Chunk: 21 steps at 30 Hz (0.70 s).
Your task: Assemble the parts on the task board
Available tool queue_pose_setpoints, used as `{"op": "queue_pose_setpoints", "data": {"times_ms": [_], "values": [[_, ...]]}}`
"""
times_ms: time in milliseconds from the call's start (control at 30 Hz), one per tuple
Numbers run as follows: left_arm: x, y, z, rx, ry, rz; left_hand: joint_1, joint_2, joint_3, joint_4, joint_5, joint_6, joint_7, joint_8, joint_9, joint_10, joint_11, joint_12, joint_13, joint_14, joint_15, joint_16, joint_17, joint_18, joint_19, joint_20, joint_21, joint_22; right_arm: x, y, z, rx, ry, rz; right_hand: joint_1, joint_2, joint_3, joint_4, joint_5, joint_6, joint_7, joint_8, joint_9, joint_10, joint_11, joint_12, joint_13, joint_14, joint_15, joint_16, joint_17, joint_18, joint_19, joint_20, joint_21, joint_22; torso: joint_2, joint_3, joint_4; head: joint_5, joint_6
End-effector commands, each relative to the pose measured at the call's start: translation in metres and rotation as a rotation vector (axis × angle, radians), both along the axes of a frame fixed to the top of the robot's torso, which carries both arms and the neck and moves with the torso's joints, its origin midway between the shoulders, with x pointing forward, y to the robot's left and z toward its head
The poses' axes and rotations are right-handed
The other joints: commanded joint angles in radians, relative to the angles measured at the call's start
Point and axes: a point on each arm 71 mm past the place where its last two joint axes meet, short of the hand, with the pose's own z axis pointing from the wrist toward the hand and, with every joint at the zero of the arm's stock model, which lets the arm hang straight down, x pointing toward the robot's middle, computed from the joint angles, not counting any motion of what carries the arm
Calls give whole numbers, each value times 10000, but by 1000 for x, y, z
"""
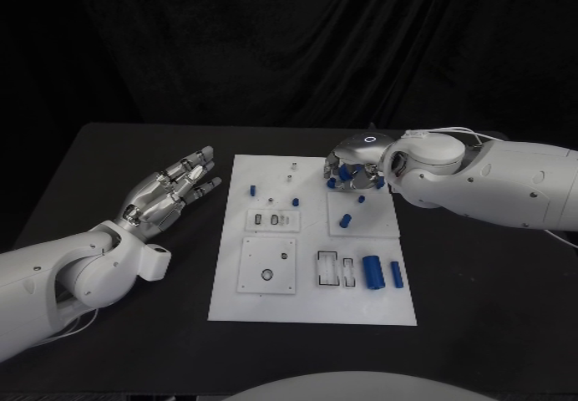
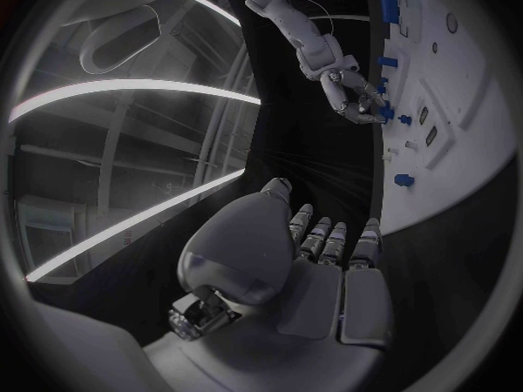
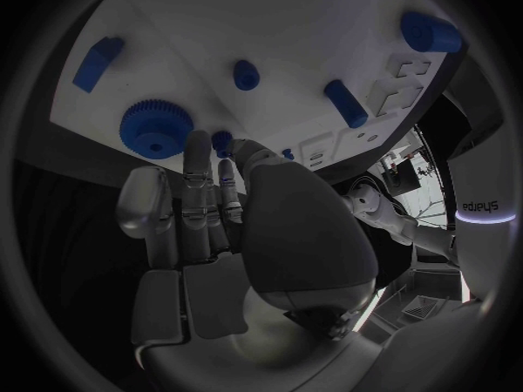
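The white task board (image 1: 313, 288) lies in the middle of the table. Blue parts lie on it: two cylinders (image 1: 373, 271) at its near right, a peg (image 1: 346, 221) mid-right and small pegs (image 1: 254, 190) at the far left. My right hand (image 1: 356, 167) is lowered over the board's far right corner. There its thumb and a finger pinch a small blue gear (image 3: 223, 139), right beside a larger blue gear (image 3: 156, 133). My left hand (image 1: 174, 188) hovers left of the board, fingers spread and holding nothing.
Near my right hand, a blue block (image 3: 98, 61), a short peg (image 3: 247, 74) and a cylinder (image 3: 344, 102) sit on the board. Recessed slots (image 1: 337, 269) and a square plate (image 1: 267, 264) take up its near half. Black table surrounds the board.
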Motion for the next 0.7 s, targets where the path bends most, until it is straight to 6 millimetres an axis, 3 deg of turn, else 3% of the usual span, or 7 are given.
{"op": "queue_pose_setpoints", "data": {"times_ms": [33, 333, 700], "values": [[-2, 2, 15, -1312, -1605, -53, 123, -11, 75, -26, 47, 17, -14, 46, 6, 13, 82, 54, 3, -4, 106, -37, -16, 184, 4, -36, -14, -3, 0, 2, -2, 95, -165, 261, -99, 23, 64, 0, -80, 97, -12, -53, 16, 127, -10, -68, 13, 71, 3, 55, 18, -70, 78, -7, 84, 63, -8, -4, -4, 32, -22], [0, 2, 14, -1286, -1580, -68, 177, -19, 125, -57, 99, -7, -44, 37, 2, -3, 100, 61, 1, -4, 152, -37, -16, 186, 10, -21, -10, 0, 3, 7, -10, 125, -130, 383, -29, 146, 293, -86, -196, 354, -31, -51, 63, 642, -87, -127, 11, 142, -42, 135, 48, -105, 176, -40, 250, 335, -24, -2, -1, 24, -70], [1, 2, 13, -1259, -1525, -101, 206, -18, 156, -72, 138, -24, -79, 31, 0, -11, 110, 66, 1, -4, 180, -37, -16, 186, 15, -13, -7, 2, 3, 6, -7, 621, -734, 594, 468, 501, 701, -711, -397, 1387, 198, 333, 430, 2292, -494, -244, 16, 533, -208, 225, 66, -280, 687, -211, 835, 1284, -38, -1, -11, 123, -99]]}}
